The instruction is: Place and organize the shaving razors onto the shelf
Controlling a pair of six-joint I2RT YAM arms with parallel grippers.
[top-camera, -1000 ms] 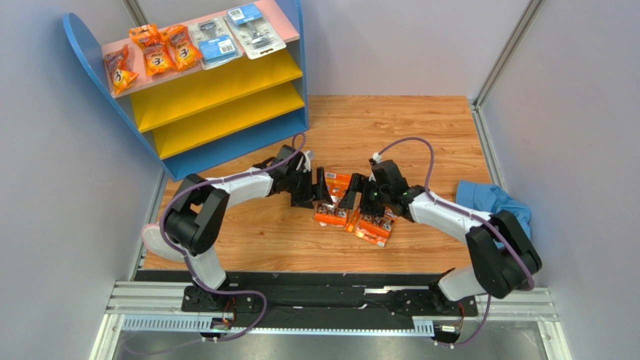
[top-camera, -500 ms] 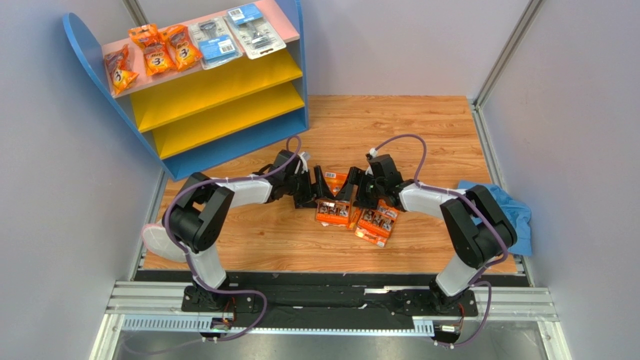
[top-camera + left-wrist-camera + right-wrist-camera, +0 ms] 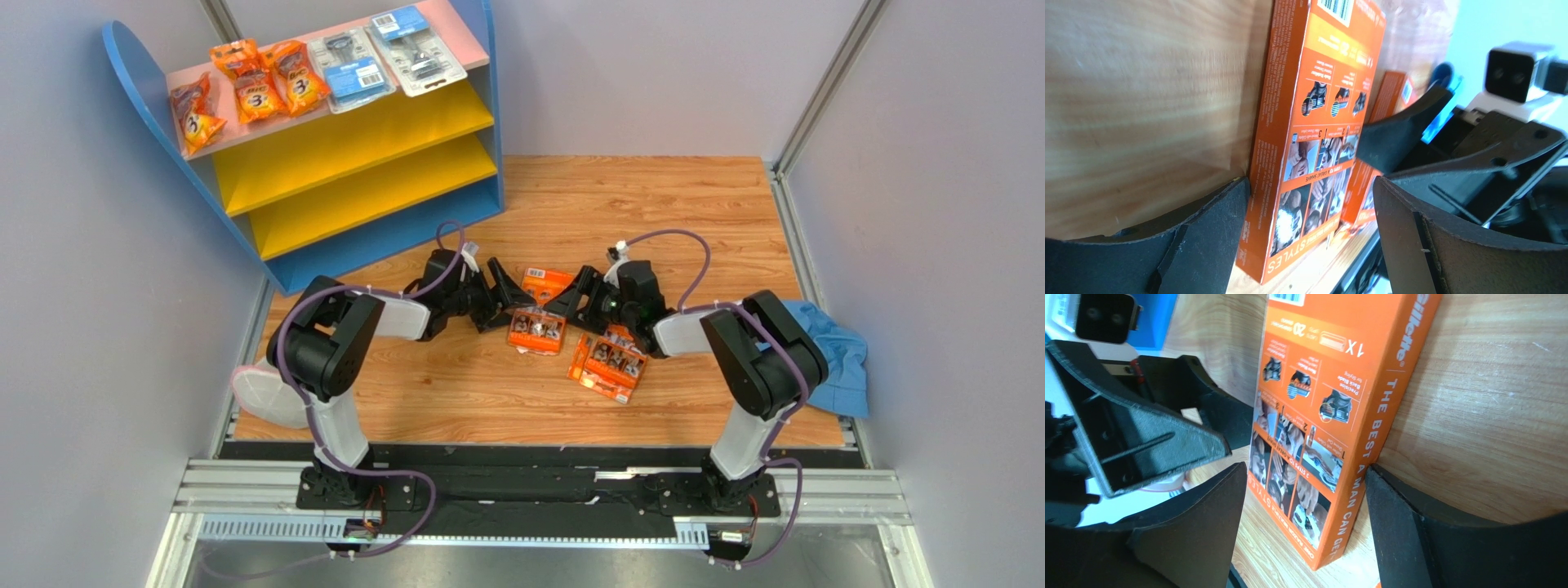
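A wide orange razor card (image 3: pixel 540 315) lies on the wooden floor between both grippers. My left gripper (image 3: pixel 504 295) is open at its left edge; in the left wrist view (image 3: pixel 1310 184) one finger touches the card (image 3: pixel 1315 122) and the other stands apart. My right gripper (image 3: pixel 577 300) is open at its right edge; in the right wrist view (image 3: pixel 1306 471) one finger touches the card's (image 3: pixel 1333 398) side. A second orange card (image 3: pixel 607 364) lies nearer right. The shelf (image 3: pixel 485 92) stands at the back left; its pink top holds three orange bags (image 3: pixel 252 83) and two blister packs (image 3: pixel 383 59).
A blue cloth (image 3: pixel 834 349) lies at the right wall. Grey walls close the left, right and back. The shelf's two yellow boards (image 3: pixel 356 153) show nothing on them. The arm rail (image 3: pixel 540 484) runs along the near edge.
Both grippers have shifted back and left and lowered around the first orange card, which moved slightly away from the second card. The right arm has folded in closer.
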